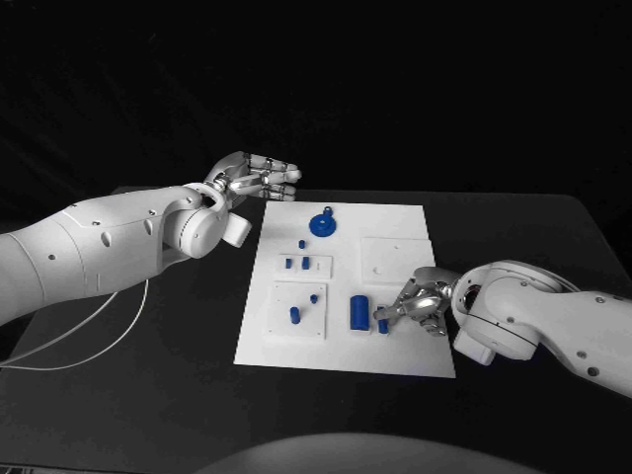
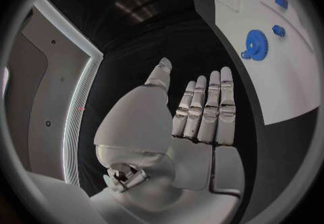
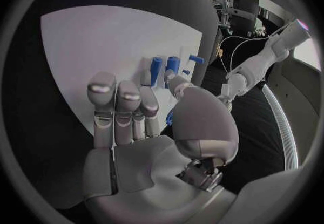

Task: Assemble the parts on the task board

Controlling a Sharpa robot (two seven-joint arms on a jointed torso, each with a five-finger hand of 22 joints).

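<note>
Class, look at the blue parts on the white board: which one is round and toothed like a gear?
The blue gear at the far end of the task board, nearest the left hand. The other blue parts are pegs or cylinders.

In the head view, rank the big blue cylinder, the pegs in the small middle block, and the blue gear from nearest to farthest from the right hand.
From the right hand:
1. Big blue cylinder, just beside it on the task board.
2. Pegs, mid-board.
3. Blue gear, at the board's far end.
</note>
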